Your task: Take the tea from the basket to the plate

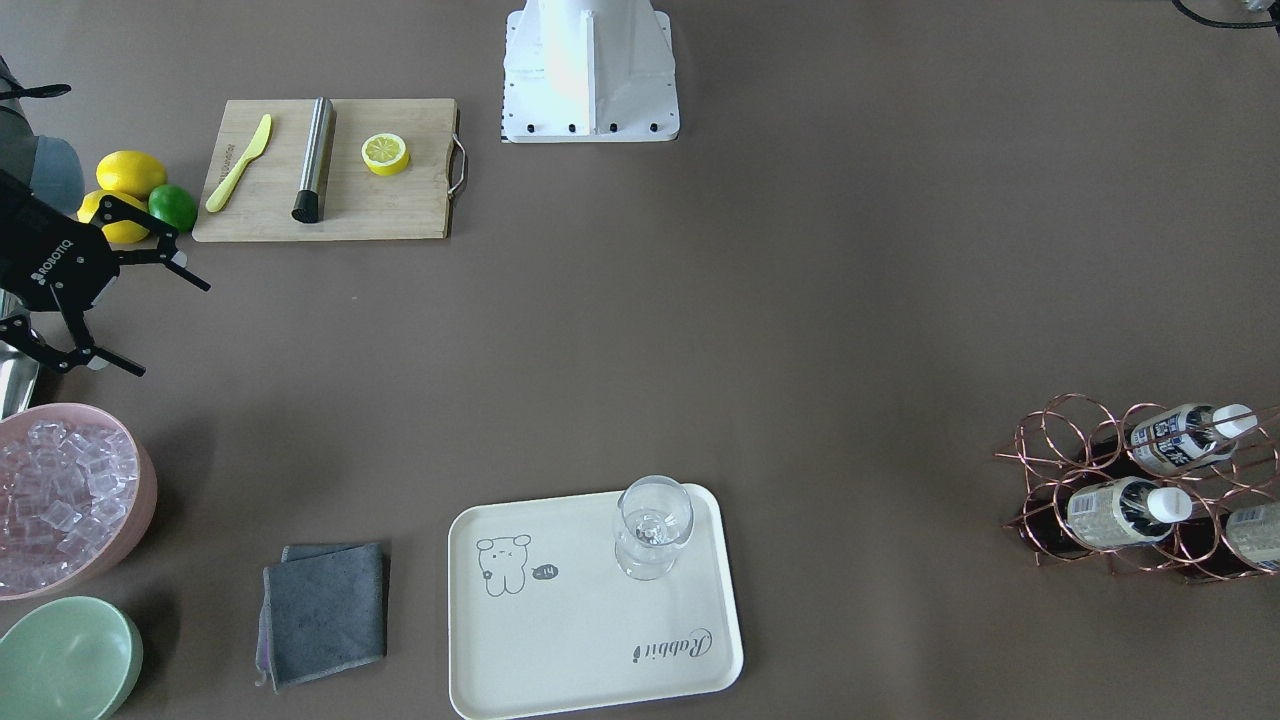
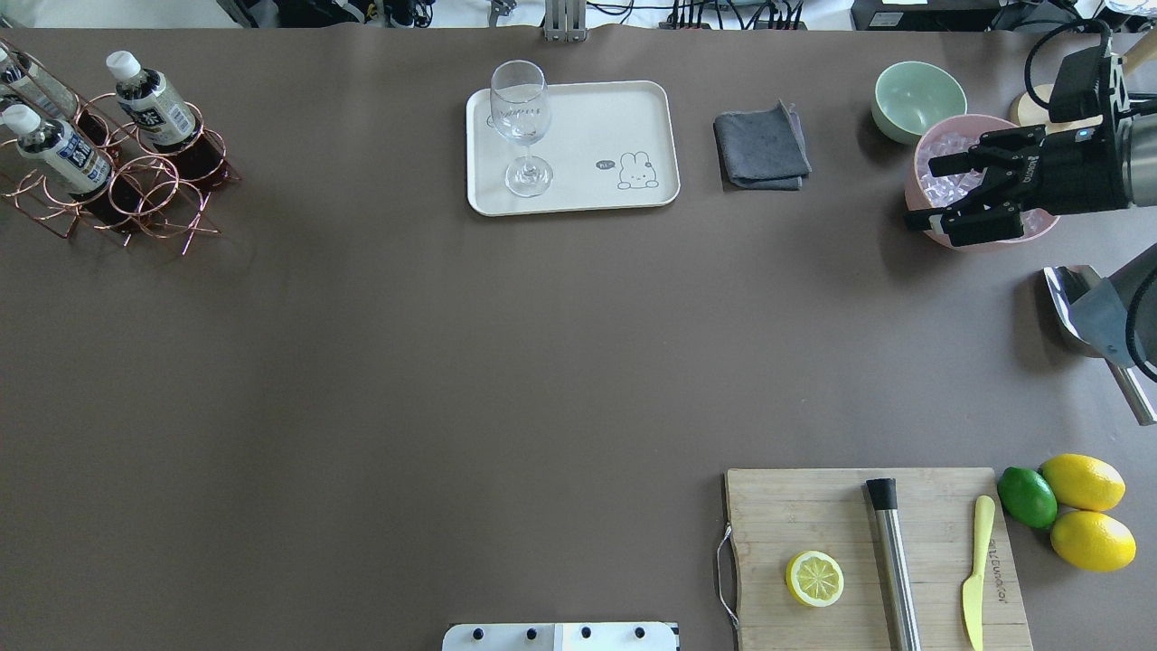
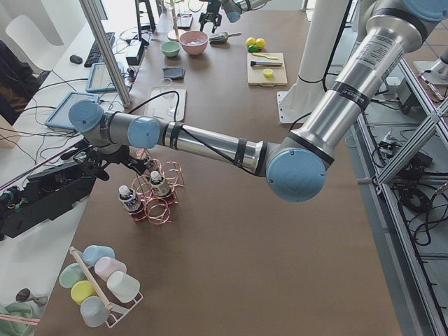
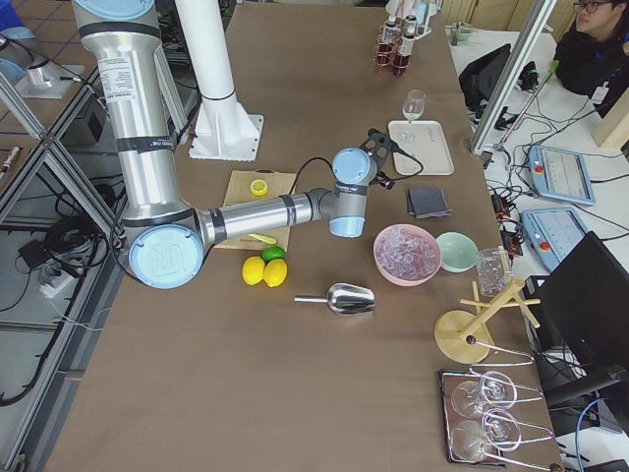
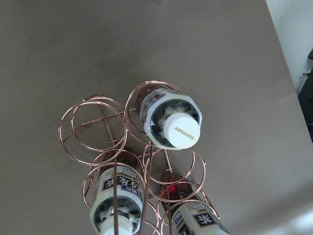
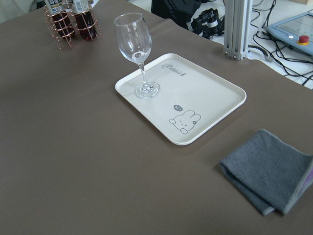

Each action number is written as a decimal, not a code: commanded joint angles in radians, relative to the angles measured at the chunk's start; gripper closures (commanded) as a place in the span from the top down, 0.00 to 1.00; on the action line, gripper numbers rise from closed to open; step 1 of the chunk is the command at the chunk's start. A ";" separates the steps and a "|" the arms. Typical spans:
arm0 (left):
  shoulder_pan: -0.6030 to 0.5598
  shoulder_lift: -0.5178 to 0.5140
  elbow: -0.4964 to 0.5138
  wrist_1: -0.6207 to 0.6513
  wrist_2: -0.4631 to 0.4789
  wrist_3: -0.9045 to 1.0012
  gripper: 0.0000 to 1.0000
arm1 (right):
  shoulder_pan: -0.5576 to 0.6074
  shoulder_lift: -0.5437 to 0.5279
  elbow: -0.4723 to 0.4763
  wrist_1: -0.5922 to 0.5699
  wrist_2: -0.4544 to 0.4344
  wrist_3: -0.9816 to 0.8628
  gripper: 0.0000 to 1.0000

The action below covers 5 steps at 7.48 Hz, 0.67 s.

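Since nothing is lifted yet, the step in hand reads as the reach before the grasp. The brown counter (image 2: 452, 362) carries everything. The cream rectangular plate with the cartoon print (image 2: 624, 108) sits at the far middle and is mostly bare. The rose-gold wire basket of ring cells (image 2: 181, 194) is at the far left corner, well apart from the plate. A clear stemmed wine glass (image 2: 522, 117) stands on the plate's end nearest the basket. Three small clear bottles of dark tea with white caps sit in basket cells. One tea (image 5: 171, 117) lies right below the left wrist camera, cap toward the lens.

The left tool (image 3: 119, 162) hovers just beside the basket. It shows only from the side, but it is spread open. The right tool (image 2: 926, 194) hangs at the right end, fingers spread, empty.

Next move, probably: lower the left tool over that cap, close on the neck and lift it clear of the ring. Set-down should avoid the glass.
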State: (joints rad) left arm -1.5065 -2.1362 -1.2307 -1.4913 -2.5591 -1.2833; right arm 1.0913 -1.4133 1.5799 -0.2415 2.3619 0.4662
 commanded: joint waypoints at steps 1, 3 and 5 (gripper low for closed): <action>0.032 -0.005 -0.001 0.002 -0.004 -0.039 0.95 | -0.051 0.112 0.008 0.076 -0.208 -0.001 1.00; 0.032 -0.008 -0.009 0.005 -0.027 -0.050 0.85 | -0.120 0.102 0.017 0.086 -0.213 0.102 1.00; 0.031 -0.008 -0.026 0.022 -0.053 -0.051 0.72 | -0.191 0.109 0.026 0.096 -0.335 0.137 1.00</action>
State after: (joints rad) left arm -1.4747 -2.1450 -1.2422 -1.4817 -2.5952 -1.3325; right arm 0.9567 -1.3087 1.5969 -0.1530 2.1161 0.5688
